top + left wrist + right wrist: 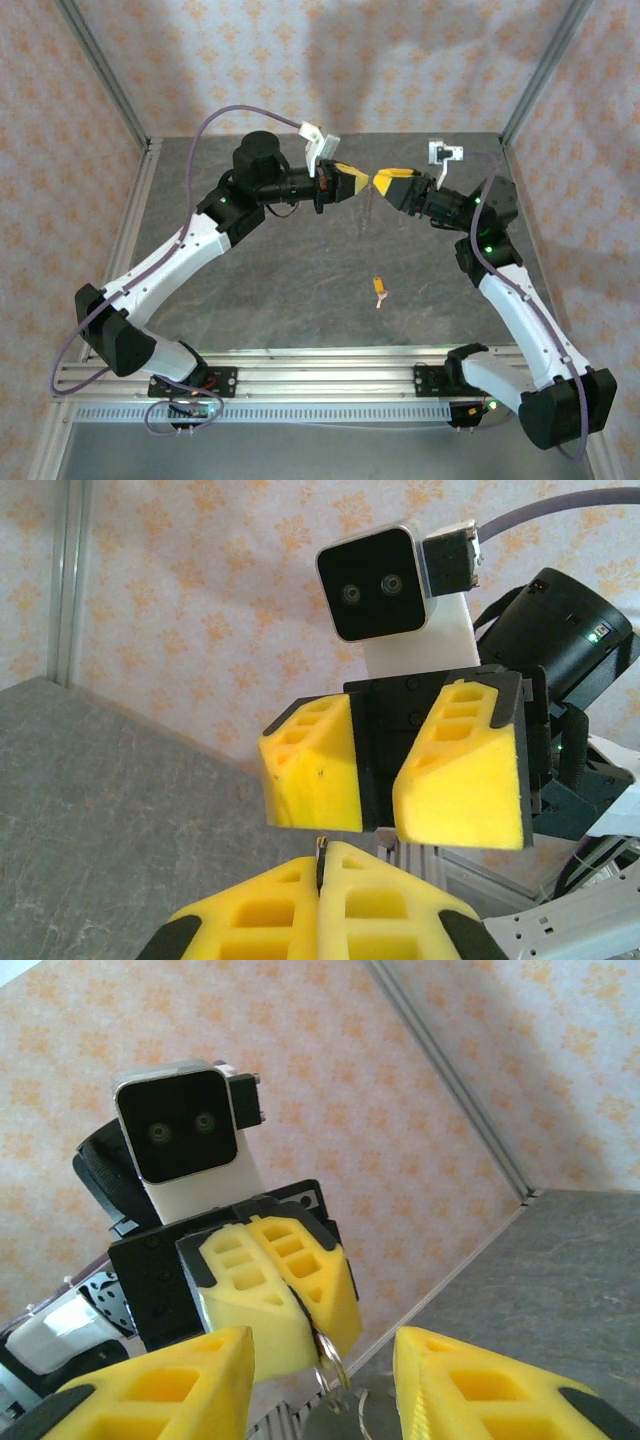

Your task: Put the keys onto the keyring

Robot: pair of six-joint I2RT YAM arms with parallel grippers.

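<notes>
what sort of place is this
Probably a lab robot cell, not a home: a left arm and right arm bolted to an aluminium rail, a grey stone-look tabletop, and patterned backdrop walls in metal framing.

The top camera sits high and behind, looking down from afar on the left gripper [355, 182] and right gripper [385, 181], tip to tip; the left wrist camera [180, 1125] and right wrist camera [375, 580] ride close behind their own fingers, staring straight at one another; all views share the gap between the tips.

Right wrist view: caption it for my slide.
Left gripper pinches the dangling keyring, facing the open right gripper.
</notes>
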